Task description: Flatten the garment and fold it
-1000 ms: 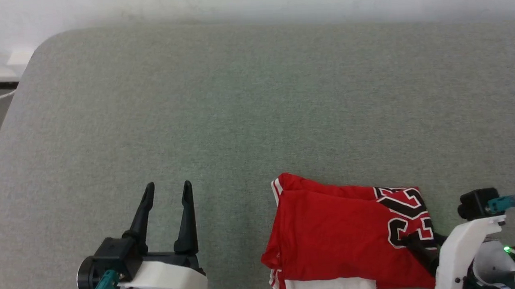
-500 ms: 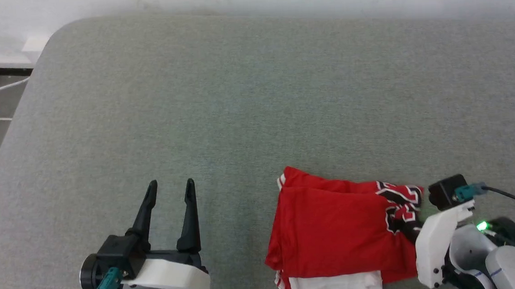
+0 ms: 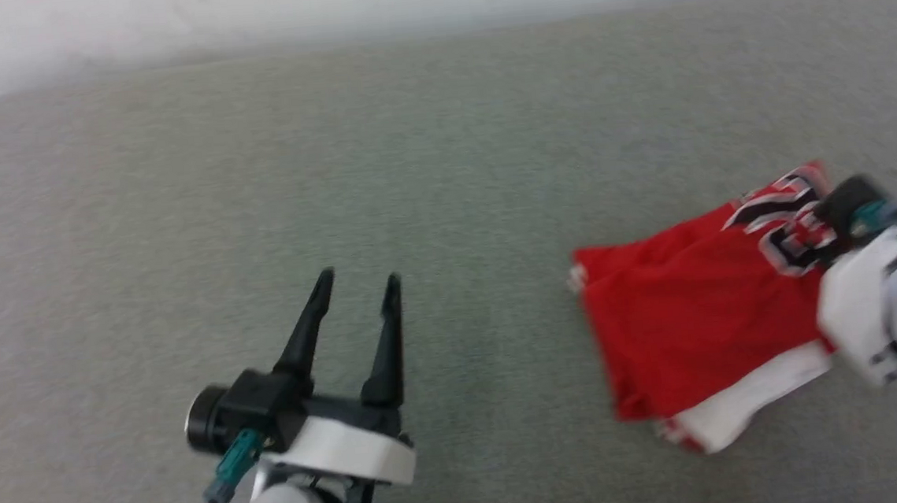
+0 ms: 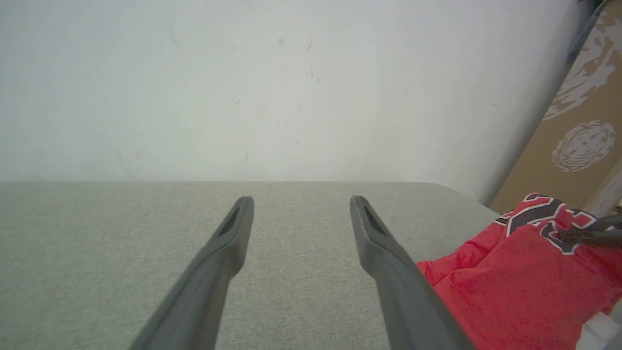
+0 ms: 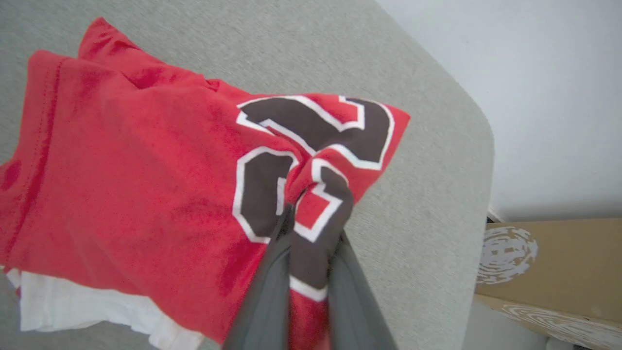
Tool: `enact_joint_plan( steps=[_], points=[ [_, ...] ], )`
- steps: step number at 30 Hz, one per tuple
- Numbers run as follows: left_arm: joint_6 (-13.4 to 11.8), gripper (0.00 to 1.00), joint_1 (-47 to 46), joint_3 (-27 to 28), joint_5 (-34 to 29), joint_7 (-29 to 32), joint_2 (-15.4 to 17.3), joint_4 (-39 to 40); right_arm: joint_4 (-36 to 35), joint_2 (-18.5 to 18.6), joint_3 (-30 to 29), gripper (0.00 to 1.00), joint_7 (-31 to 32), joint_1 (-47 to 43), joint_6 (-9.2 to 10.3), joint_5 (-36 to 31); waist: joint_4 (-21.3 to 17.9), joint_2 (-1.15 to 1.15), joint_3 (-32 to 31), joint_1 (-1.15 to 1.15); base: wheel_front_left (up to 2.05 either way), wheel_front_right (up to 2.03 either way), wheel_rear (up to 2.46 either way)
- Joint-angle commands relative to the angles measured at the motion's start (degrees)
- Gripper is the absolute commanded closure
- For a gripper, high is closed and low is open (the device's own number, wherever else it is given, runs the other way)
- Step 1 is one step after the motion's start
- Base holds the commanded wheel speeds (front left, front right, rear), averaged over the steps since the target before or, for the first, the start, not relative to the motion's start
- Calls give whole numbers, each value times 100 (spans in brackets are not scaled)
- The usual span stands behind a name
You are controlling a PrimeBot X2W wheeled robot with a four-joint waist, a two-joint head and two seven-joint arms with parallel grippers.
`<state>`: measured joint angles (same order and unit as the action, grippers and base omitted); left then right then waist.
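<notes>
Well left of the red jersey (image 3: 698, 321) on the grey worktop (image 3: 408, 128), head view, my left gripper (image 3: 357, 276) has its jaws spread; my right gripper (image 3: 811, 240) meets the jersey's printed corner. Left wrist view: jaws spread wide. Right wrist view: jaws pinch the bunched numerals. I fear that small bite slipping, or dragging the folds apart.

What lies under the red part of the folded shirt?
A white layer of the shirt sticks out beneath its lower edge, on the grey cushion. How far it reaches under the red cloth is covered.
</notes>
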<state>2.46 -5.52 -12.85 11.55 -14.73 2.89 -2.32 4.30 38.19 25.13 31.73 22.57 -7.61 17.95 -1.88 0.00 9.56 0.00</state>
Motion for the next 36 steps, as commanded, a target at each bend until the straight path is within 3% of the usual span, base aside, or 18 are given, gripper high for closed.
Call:
enact_joint_plan(
  steps=[1, 5, 9, 19, 28, 29, 31, 36],
  points=[
    [-11, 0, -171, -61, 33, -27, -2, 49, -12, 156, 7, 100, -28, 176, 12, -1, -592, 0, 432, 0, 0, 0, 0],
    [-10, 0, -531, -269, 18, -27, -2, 110, 141, 712, -64, 100, -284, 549, 12, -20, -792, 0, 894, 0, 0, 0, 0],
    [32, 0, -866, -424, -47, -27, -2, 144, 580, 989, -475, 100, -672, 792, 12, -119, -798, 0, 1361, 0, 0, 0, 0],
    [148, 0, -1314, -584, -204, -27, -2, 219, 1994, 1244, -1847, 100, -1693, 695, 12, -597, -354, 0, 2263, 0, 0, 0, 0],
    [199, 0, -1508, -484, -311, -27, -2, 252, 2849, 1450, -2265, 100, -2435, 698, 12, -1408, -91, 0, 2665, 0, 0, 0, 0],
    [211, 0, -1522, -468, -323, -27, -2, 241, 2929, 1413, -2295, 97, -2434, 742, 12, -1452, -82, 0, 2681, 0, 0, 0, 0],
    [226, 0, -1538, -428, -332, -27, -2, 219, 3057, 1328, -2415, 0, -2498, 850, 12, -1527, -64, 0, 2683, 0, 0, 0, 0],
    [219, 0, -1473, -318, -283, -27, -2, 150, 3278, 1173, -2533, 0, -2595, 986, 12, -1670, -85, 0, 2398, 0, 0, 0, 0]
  ],
)
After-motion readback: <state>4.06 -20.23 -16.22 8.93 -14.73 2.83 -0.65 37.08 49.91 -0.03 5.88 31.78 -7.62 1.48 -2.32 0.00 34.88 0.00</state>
